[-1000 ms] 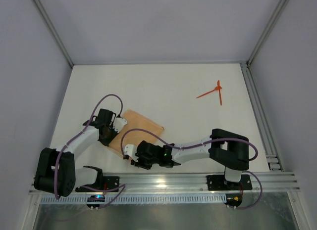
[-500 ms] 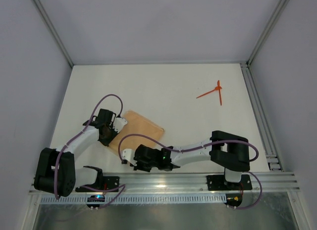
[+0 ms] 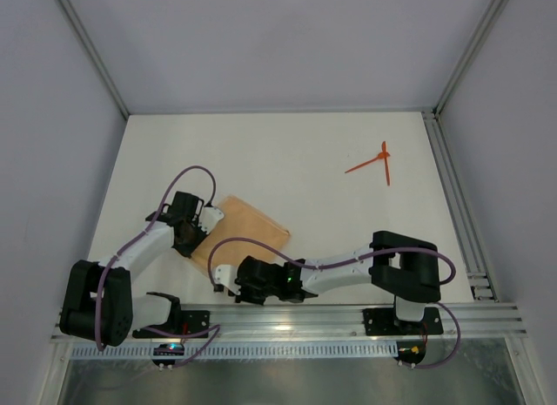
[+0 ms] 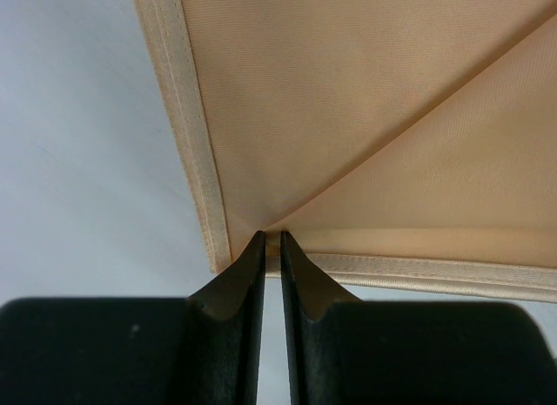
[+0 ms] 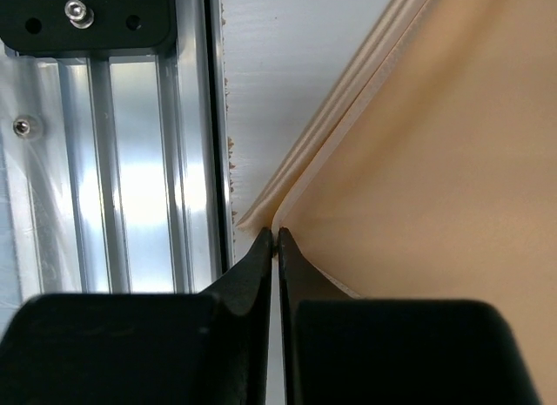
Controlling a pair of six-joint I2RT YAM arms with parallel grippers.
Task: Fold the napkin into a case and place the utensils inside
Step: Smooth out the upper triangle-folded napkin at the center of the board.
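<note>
The peach-orange napkin (image 3: 250,223) lies folded on the table at the near left, with a diagonal fold line showing in the left wrist view (image 4: 348,100). My left gripper (image 3: 207,226) is shut on its left corner (image 4: 271,240). My right gripper (image 3: 224,280) is shut on the napkin's near corner (image 5: 276,234), held close to the front rail; the cloth fills the right of that view (image 5: 435,161). The two orange-red utensils (image 3: 378,162) lie crossed on the table at the far right, away from both grippers.
The aluminium rail (image 3: 348,318) runs along the table's near edge, right beside the right gripper (image 5: 113,161). Another rail (image 3: 454,196) borders the right side. White walls enclose the back and sides.
My right gripper has moved a little left and toward the front rail, taking the napkin's near corner with it. The left arm and utensils have not moved.
</note>
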